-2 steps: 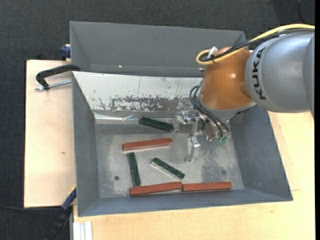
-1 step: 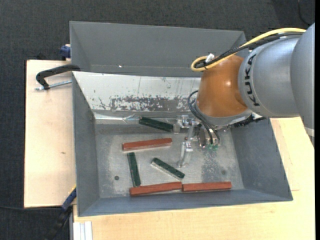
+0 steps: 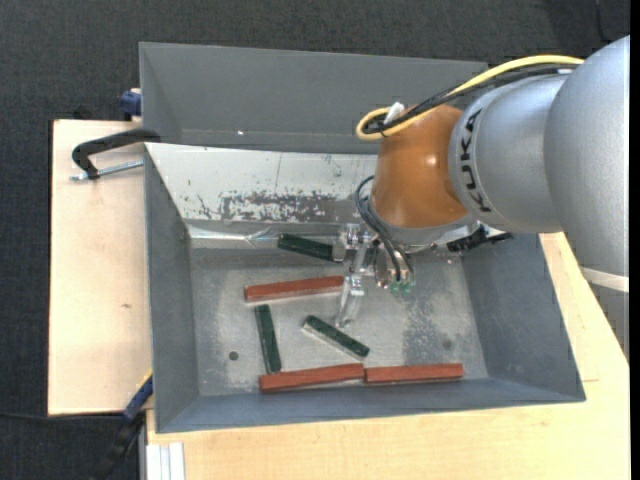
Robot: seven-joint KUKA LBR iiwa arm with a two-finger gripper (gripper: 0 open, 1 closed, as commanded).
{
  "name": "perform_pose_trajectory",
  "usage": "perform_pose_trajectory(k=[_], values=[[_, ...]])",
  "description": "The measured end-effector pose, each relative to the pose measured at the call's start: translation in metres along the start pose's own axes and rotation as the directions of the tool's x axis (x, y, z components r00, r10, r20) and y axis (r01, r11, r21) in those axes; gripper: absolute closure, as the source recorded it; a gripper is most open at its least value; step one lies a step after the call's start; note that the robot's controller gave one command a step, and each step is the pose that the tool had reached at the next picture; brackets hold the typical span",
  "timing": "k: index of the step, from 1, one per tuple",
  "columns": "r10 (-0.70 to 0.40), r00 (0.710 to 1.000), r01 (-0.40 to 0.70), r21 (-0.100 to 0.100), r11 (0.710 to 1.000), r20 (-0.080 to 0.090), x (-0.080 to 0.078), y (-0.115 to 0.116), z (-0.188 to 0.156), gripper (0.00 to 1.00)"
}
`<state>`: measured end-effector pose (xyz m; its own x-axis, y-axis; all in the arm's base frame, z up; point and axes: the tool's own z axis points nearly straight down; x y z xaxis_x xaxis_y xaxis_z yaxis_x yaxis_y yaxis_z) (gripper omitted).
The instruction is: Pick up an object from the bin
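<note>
Bright, even light pours down from above on the grey metal bin (image 3: 165, 298). Its scuffed back wall (image 3: 260, 173) flares with pale glare, the glossy orange wrist cover (image 3: 425, 173) catches a soft highlight, and shadows on the bin floor are faint.

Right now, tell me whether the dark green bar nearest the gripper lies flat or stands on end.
Flat: the dark green bar lies lengthwise on the bin floor, slanted, close to the gripper.

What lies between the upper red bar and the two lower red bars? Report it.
Camera view: an upright green bar and a slanted green bar.
</note>
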<state>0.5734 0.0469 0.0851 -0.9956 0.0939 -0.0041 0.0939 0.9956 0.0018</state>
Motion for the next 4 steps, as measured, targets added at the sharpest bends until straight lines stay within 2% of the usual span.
perform_pose_trajectory(k=[1, 2, 3, 4], values=[[-0.093, 0.996, 0.093, 0.001, 0.996, 0.000, 0.015, 0.031, 0.013, 1.00], [-0.092, 0.996, 0.092, 0.000, 0.996, 0.000, 0.015, 0.031, 0.013, 1.00], [-0.104, 0.995, 0.104, 0.001, 0.995, -0.008, 0.017, 0.030, -0.029, 1.00], [-0.054, 0.999, 0.054, -0.002, 0.999, 0.006, 0.009, 0.033, -0.080, 1.00]])
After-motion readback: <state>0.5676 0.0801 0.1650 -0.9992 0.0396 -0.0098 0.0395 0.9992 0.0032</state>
